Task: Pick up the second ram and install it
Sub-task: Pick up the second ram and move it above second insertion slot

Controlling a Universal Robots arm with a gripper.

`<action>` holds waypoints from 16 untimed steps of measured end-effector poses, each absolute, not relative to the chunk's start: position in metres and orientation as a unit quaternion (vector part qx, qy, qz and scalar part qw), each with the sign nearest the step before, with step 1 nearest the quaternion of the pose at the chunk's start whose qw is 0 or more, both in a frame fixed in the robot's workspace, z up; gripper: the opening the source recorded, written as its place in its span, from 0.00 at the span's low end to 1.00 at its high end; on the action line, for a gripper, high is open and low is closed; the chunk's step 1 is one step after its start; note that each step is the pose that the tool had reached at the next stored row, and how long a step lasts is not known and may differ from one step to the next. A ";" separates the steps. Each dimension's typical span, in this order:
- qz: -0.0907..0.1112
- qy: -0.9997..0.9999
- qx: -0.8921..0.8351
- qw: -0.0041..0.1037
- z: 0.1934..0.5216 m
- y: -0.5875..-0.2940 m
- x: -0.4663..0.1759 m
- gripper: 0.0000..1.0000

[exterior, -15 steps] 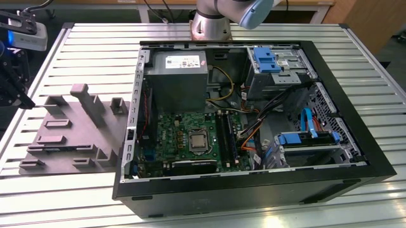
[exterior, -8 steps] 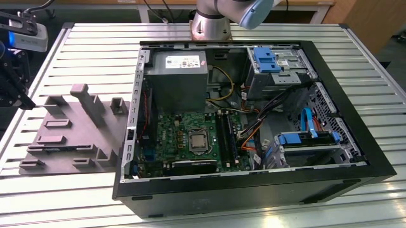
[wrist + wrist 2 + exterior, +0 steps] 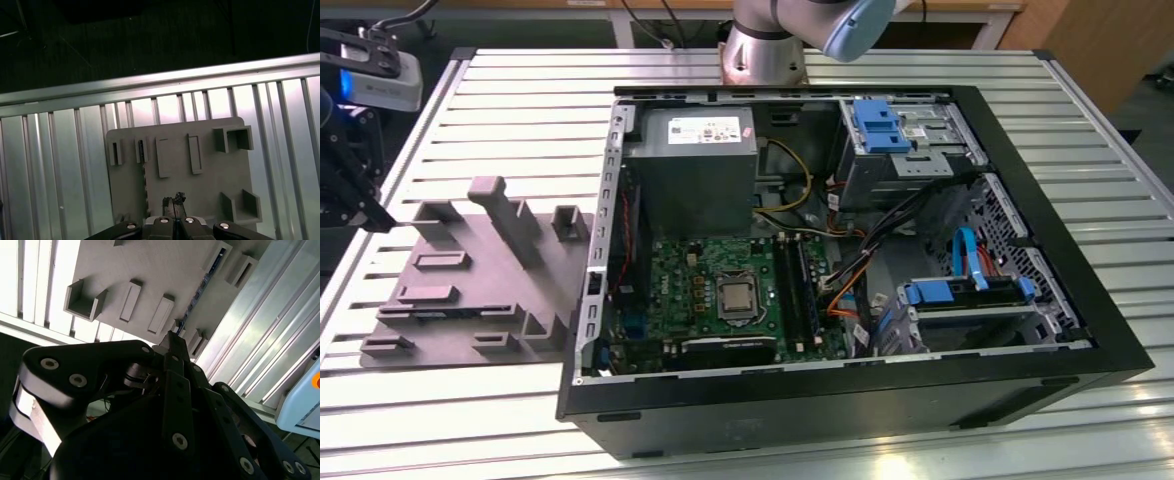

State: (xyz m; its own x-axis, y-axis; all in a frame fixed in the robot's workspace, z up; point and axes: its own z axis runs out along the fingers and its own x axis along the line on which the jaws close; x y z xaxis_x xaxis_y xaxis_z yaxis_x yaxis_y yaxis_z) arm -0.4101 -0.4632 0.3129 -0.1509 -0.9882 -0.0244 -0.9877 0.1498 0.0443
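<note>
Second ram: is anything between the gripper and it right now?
Nothing visible does. In the first wrist view the gripper hangs over the grey fixture, with the second ram on edge to one side of it, uncovered.

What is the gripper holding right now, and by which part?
Nothing, as far as shows: the gripper is shut above the grey fixture block, while the second ram stands on edge in that block, beside the gripper and untouched.

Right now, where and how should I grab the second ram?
I'd pinch the second ram across its two flat faces at mid-length, coming from above: it stands on edge in the grey fixture block, long top edge exposed.
</note>
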 end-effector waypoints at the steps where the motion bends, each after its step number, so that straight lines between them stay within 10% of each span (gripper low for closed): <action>1: -0.025 -0.758 0.652 0.005 0.313 -0.463 -0.410 0.11; 16: -0.025 -0.758 0.652 0.005 0.308 -0.463 -0.410 0.11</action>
State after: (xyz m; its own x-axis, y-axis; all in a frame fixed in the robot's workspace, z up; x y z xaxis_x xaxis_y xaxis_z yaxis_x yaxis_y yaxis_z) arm -0.4102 -0.4632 0.3082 -0.1502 -0.9883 -0.0244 -0.9878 0.1491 0.0444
